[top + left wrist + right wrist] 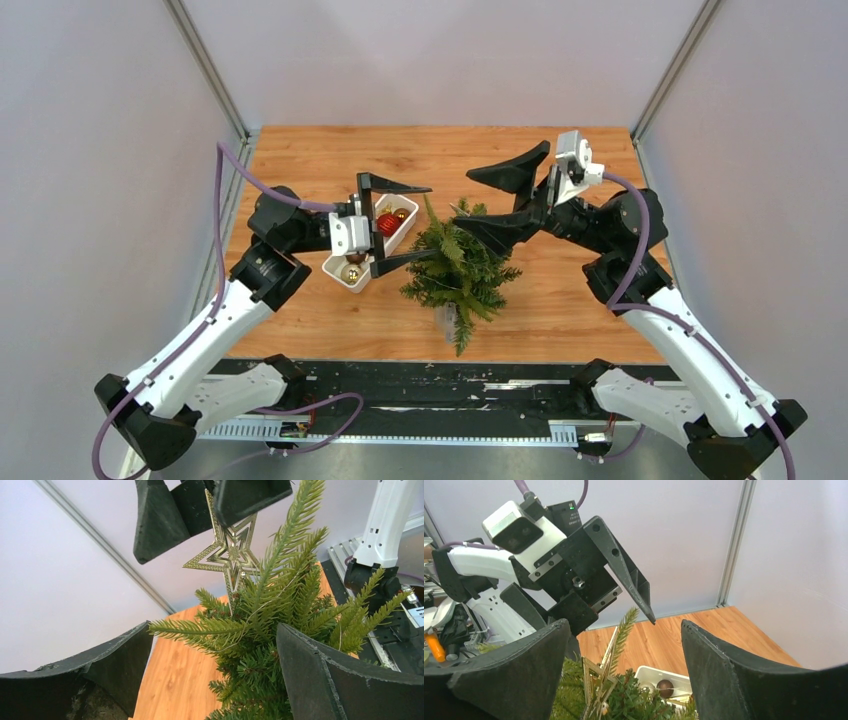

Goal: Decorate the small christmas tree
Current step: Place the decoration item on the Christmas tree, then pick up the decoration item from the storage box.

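The small christmas tree (458, 268) stands mid-table, a little right of the white tray (340, 270). A gold wire star (227, 555) sits at the treetop, against the top sprig (295, 525); it also shows in the right wrist view (599, 685). My left gripper (425, 222) is open and empty, its fingers either side of the tree's upper branches (250, 670). My right gripper (475, 205) is open just above the treetop. The star stands between its fingers, close to the left one (514, 680), and I cannot tell whether it touches it.
The tray holds a red ball (388, 223), gold balls (351, 272) and a brown ball (665, 687). Grey walls close in the back and both sides. The arm bases and a black rail (420, 385) run along the near edge.
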Controlling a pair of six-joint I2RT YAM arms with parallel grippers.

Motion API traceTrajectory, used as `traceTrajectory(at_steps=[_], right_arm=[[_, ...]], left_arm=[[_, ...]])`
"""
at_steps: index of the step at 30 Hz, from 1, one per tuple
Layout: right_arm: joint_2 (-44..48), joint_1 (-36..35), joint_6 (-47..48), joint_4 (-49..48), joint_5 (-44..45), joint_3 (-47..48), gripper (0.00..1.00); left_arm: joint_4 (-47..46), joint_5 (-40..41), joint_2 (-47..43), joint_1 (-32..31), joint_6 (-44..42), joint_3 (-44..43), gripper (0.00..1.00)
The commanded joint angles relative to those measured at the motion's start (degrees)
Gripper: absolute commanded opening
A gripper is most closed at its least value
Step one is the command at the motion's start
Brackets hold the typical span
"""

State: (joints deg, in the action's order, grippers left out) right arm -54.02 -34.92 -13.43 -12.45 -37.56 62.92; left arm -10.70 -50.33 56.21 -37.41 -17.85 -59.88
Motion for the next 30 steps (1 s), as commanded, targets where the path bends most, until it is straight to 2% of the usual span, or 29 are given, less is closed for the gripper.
traceTrajectory(at_steps=[1, 7, 12, 16, 23, 28, 30], right_arm=[[-0.62, -0.23, -3.83, -3.35, -1.07, 4.20, 0.84], [-1.38, -0.23, -6.42, -4.84, -0.52, 8.28, 0.85], [-1.70, -0.25, -7.69, -4.87, 3.86, 11.69, 0.87], [-1.38, -0.24, -7.25, -2.28, 10.94, 14.41, 0.87], [-2.46, -0.17, -5.10, 7.02, 28.65, 19.23, 0.88], [-6.22, -0.17, -4.84, 9.98, 30.42, 24.08, 0.88], [-7.05, -0.11, -4.66, 12.06, 33.91, 25.80, 0.88]], left_arm=[[1.26, 1.31, -2.71, 0.14, -2.15, 0.27, 1.00], [2.63, 1.57, -6.31, 0.23, -1.66, 2.08, 1.00], [1.52, 3.63, -10.49, 1.66, 1.54, 4.12, 1.00], [2.86, 6.58, -14.28, 3.53, 6.98, 5.23, 1.00], [9.82, 17.99, -19.00, 10.09, 19.03, 6.10, 1.00], [15.37, 19.95, -20.19, 14.22, 24.30, 5.24, 1.00], [19.29, 21.58, -18.94, 15.76, 27.38, 3.58, 1.00]])
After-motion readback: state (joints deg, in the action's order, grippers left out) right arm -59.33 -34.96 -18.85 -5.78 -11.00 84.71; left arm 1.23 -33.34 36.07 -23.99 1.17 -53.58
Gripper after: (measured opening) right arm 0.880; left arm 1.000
